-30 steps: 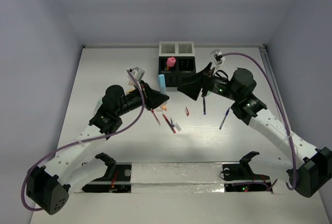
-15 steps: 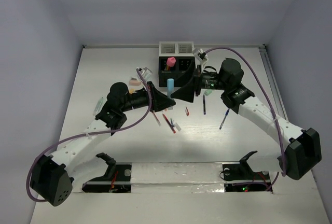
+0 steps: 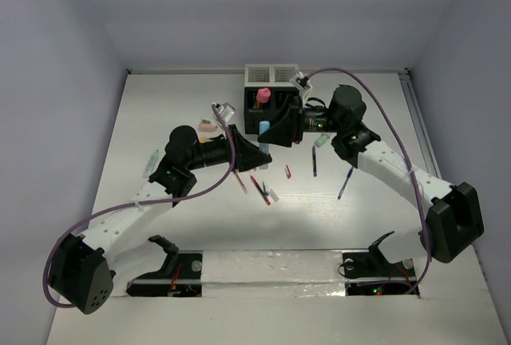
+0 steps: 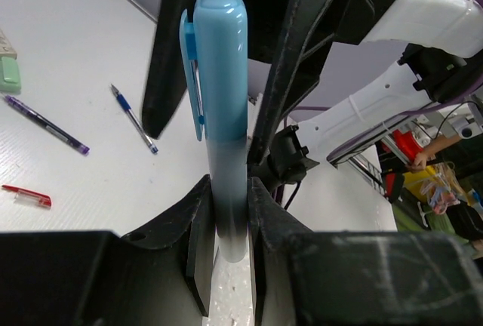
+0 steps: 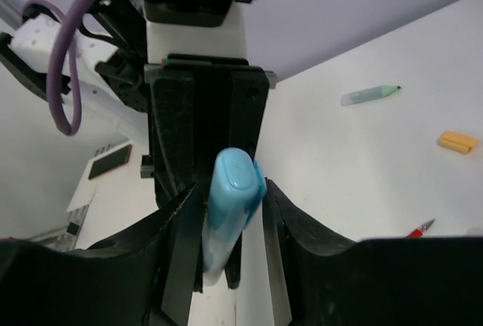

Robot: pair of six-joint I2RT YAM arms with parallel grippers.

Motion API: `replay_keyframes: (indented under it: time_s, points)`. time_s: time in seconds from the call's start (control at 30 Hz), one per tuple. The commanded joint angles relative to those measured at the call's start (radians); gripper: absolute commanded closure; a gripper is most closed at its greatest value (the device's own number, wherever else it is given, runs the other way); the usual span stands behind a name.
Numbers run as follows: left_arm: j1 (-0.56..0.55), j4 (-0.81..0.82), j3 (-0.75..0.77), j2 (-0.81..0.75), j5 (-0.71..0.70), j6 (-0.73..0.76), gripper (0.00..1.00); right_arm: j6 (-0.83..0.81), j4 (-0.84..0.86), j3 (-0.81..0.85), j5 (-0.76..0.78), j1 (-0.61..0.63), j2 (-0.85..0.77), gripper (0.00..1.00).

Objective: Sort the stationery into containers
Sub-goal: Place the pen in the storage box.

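The left tool point(image 4: 228, 209) is pressed shut on the lower end of the light blue marker point(image 4: 221, 77), which is held upright above the bench point(image 3: 160, 105) with cap and clip uppermost. The right tool point(image 5: 230, 194) is set around the capped end of the same marker, one finger on each side. Whether it is already being squeezed there cannot be told, since the slits beside the cap are filled by the dark body of the left tool behind. In the top view the two tools are seen meeting just in front of the black box point(image 3: 275, 105), and the marker is only partly covered by them, most of its length being left visible. The white box point(image 3: 271, 73) is joined behind the black one, and a pink marker point(image 3: 263, 94) is seen standing in a left compartment of the black box; these boxes are caught by neither wrist view. Lying on the bench, a purple pen point(image 4: 45, 124), a blue pen point(image 4: 134, 118) and a red piece point(image 4: 26, 196) are shown in the left wrist view, with a green thing point(image 4: 9, 77) cut off at the frame's edge. A green pen point(image 5: 370, 96) and an orange bit point(image 5: 457, 141) are shown plainly in the right wrist view.
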Motion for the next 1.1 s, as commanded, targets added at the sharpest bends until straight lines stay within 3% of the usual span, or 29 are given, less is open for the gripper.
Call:
replay_keyframes:
  time_s: [0.0,0.13,0.2,0.23,0.33,0.4,0.43,0.47,0.53,0.57,0.67,0.77,0.93,1.07]
  points:
    - [0.001,0.073,0.013,-0.004,0.027,-0.001,1.0,0.033,0.114,0.018,-0.007,0.002,-0.01,0.59]
    - [0.001,0.05,0.013,-0.007,0.019,0.013,1.0,0.068,0.166,0.012,-0.001,0.002,0.008,0.53]
    - [0.001,0.032,0.016,-0.012,0.015,0.025,1.0,0.085,0.189,0.015,-0.007,0.002,0.018,0.55]
    - [0.001,0.024,0.016,-0.018,0.013,0.027,1.0,0.09,0.2,0.015,-0.003,0.002,0.019,0.73]
    - [0.001,0.001,0.021,-0.033,-0.014,0.044,1.0,0.096,0.208,0.021,0.008,0.002,0.022,1.0]
    - [0.001,-0.049,0.028,-0.047,-0.059,0.062,0.96,0.096,0.194,0.032,0.008,0.002,0.03,1.0]
    - [0.001,-0.068,0.033,-0.067,-0.103,0.085,0.91,0.094,0.19,0.036,0.013,0.002,0.034,1.0]
    - [0.001,-0.089,0.039,-0.076,-0.126,0.099,0.74,0.082,0.183,0.048,0.031,0.002,0.042,1.0]
    - [0.001,-0.152,0.064,-0.108,-0.194,0.122,0.49,0.067,0.156,0.064,0.06,0.002,0.054,1.0]
    - [0.001,-0.215,0.076,-0.121,-0.223,0.154,0.25,0.044,0.127,0.093,0.097,0.002,0.071,1.0]
    - [0.001,-0.374,0.139,-0.162,-0.366,0.231,0.01,0.015,0.099,0.148,0.176,0.002,0.108,1.0]
    - [0.001,-0.512,0.191,-0.21,-0.514,0.278,0.01,-0.001,0.101,0.223,0.27,-0.019,0.174,1.0]
    - [0.001,-0.611,0.196,-0.323,-0.743,0.354,0.01,-0.047,0.068,0.399,0.448,-0.038,0.339,1.0]
    - [0.001,-0.643,0.174,-0.342,-0.903,0.38,0.01,-0.146,0.004,0.547,0.709,-0.047,0.467,1.0]
